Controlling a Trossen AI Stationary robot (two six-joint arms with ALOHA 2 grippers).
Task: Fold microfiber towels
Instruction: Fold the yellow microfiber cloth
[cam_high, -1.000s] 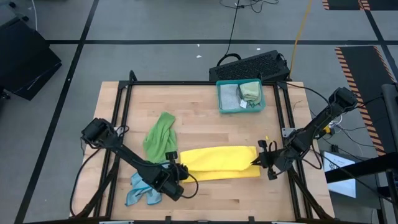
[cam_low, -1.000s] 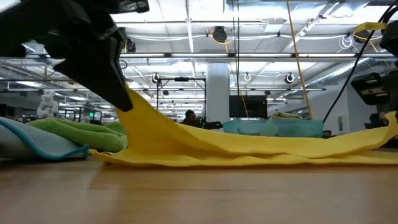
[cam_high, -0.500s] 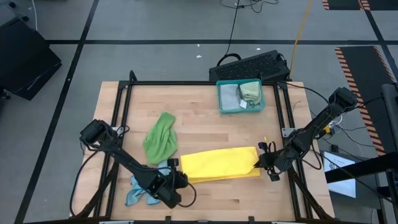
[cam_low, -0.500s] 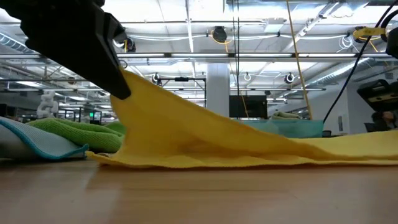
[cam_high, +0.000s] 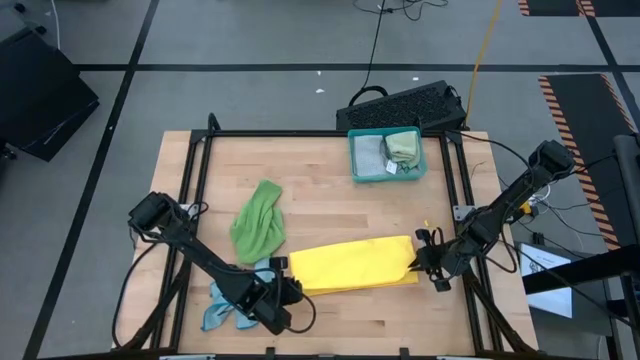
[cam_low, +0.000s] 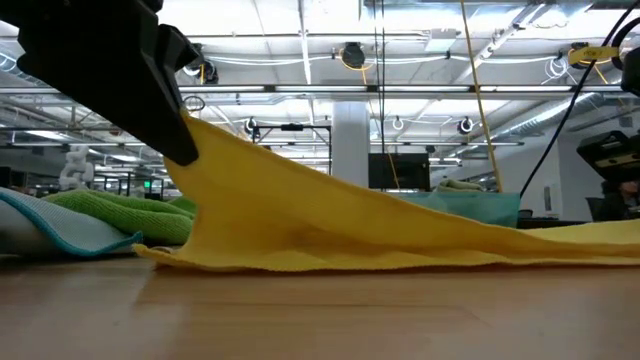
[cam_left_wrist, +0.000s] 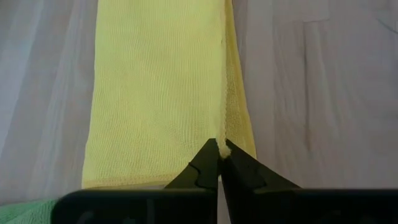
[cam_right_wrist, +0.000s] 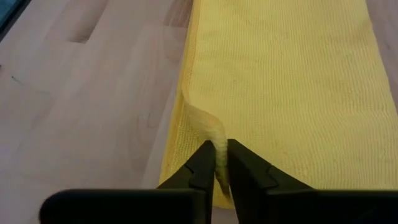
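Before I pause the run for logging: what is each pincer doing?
Left pincer: shut on the yellow towel, at its left end.
Right pincer: shut on the yellow towel's right end.

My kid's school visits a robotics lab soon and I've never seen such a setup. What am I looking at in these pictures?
Two dark robot arms work at a wooden table. One picture looks straight down, one looks level across the tabletop, and two come from cameras on the arms' wrists. The left gripper and the right gripper each pinch one end of a yellow towel, folded into a long strip. Beside it lie a bright green towel and a light blue towel. A teal tray at the far edge holds more cloths.
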